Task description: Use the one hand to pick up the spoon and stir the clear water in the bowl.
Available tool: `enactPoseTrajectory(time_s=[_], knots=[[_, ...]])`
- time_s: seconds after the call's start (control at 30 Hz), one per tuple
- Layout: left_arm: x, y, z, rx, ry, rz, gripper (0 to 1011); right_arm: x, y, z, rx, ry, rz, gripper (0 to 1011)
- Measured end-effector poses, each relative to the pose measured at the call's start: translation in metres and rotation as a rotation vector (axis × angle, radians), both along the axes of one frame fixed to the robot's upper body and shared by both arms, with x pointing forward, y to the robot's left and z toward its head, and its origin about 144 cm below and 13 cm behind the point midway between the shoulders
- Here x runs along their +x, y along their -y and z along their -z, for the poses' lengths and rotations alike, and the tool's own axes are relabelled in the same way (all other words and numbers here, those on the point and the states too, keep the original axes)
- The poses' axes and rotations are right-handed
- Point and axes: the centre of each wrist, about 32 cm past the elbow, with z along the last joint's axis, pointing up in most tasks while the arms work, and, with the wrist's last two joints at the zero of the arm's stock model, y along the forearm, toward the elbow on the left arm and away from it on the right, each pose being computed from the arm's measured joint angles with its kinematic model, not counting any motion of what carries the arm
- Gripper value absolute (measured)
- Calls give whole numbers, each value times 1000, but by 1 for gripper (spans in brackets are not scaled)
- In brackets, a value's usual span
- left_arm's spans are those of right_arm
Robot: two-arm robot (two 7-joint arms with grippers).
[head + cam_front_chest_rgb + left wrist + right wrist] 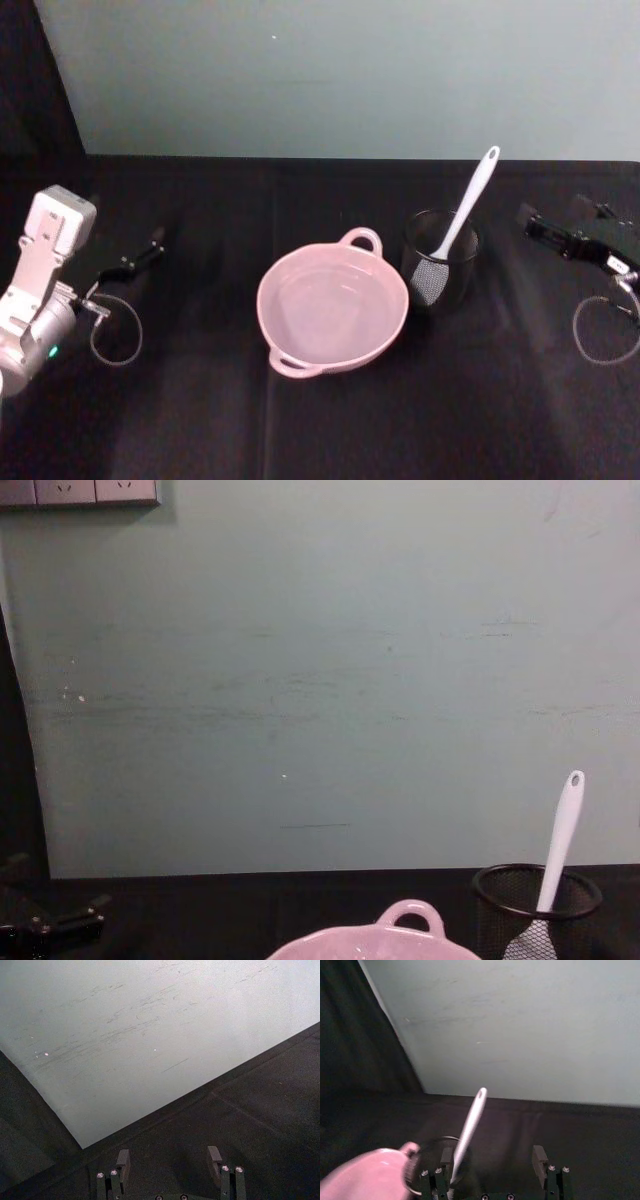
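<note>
From here I see the bowl [333, 318] in the middle of the black tablecloth [200, 430], with one loop handle towards the wall [350, 70] and the other towards me. Just to its right, nearly touching it, stands a black mesh cup [440, 265]. The spoon [470, 205] is upright in the cup, scoop down inside the mesh, and its handle leans up and away to the right, with the holed end well above the rim. The right gripper [530, 222] sits over the cloth to the right of the cup, apart from it and pointing towards it. On its wrist camera both fingers [538, 1156] stand wide apart with nothing between them, and the spoon handle rises ahead, off to one side. The left gripper [152, 245] is parked far out on the left of the table, well away from the bowl. Its fingers [122, 1160] are spread wide too and hold nothing.
</note>
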Motion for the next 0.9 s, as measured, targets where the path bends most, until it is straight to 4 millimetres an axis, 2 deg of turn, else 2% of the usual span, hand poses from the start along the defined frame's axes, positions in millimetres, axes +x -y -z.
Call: enactPoseTrajectory(time_s=[0.13, 0.4, 0.53, 0.9], knots=[[0, 0, 0, 0, 0, 0, 1011, 15, 0, -4, 172, -103, -48, 1003], [0, 0, 0, 0, 0, 0, 1011, 44, -7, -1, 337, -194, -80, 1003], [0, 0, 0, 0, 0, 0, 1011, 60, -12, 4, 371, -220, -81, 1003], [0, 0, 0, 0, 0, 0, 1011, 81, -24, 10, 369, -196, -99, 1003]])
